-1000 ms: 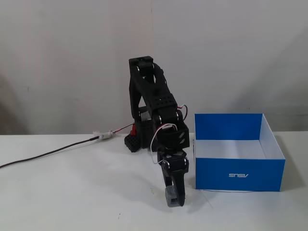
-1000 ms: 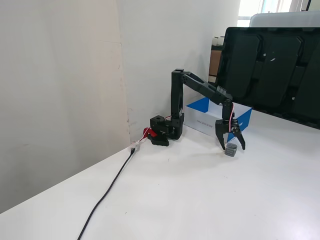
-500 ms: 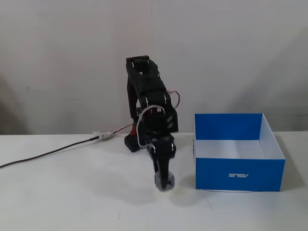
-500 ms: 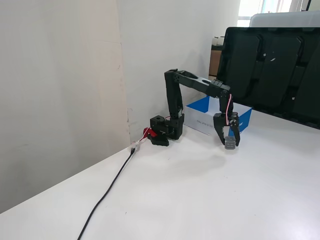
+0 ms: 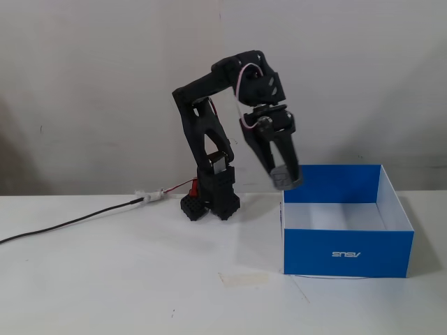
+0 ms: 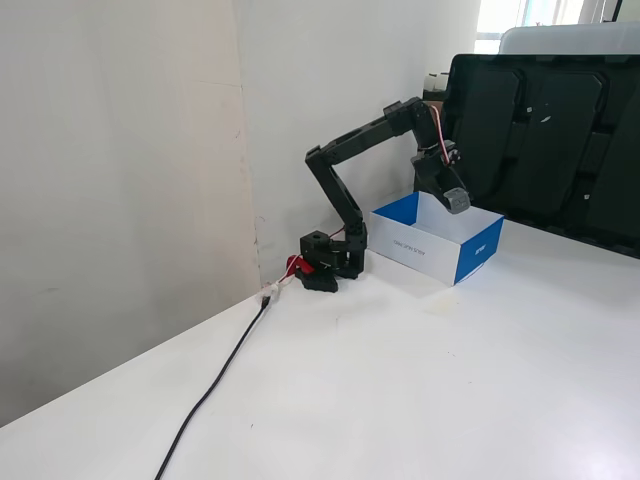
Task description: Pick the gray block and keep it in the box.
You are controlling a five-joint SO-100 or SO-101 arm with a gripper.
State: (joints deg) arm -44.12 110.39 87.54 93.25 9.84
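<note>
You have the gray block (image 5: pixel 282 176) clamped in the jaws of the gripper (image 5: pixel 285 177), lifted well clear of the desk (image 5: pixel 126 279) and hanging at the left wall of the box (image 5: pixel 347 252), near its far corner. The step in hand is the carry over the box, and the drop is not yet due.

To do it well, swing the block further right until it sits over the white floor of the box, not over the rim. Keep your height as you cross the left wall, since the block hangs only slightly above the rim and a low pass could clip the wall and shove the box. Lower a little inside before you part the jaws, so the block does not bounce out. Keep the clamp firm until then.

The front-on fixed view gives you the left-right placement plainly: block at the left wall, most of the box open to the right. It cannot tell you how far back the block is. The side-on fixed view (image 6: pixel 456 200) fills that in, with the block showing above the far part of the box (image 6: pixel 436 240). That view also shows the cable (image 6: pixel 215 385) trailing across the near desk, well apart from your path.
</note>
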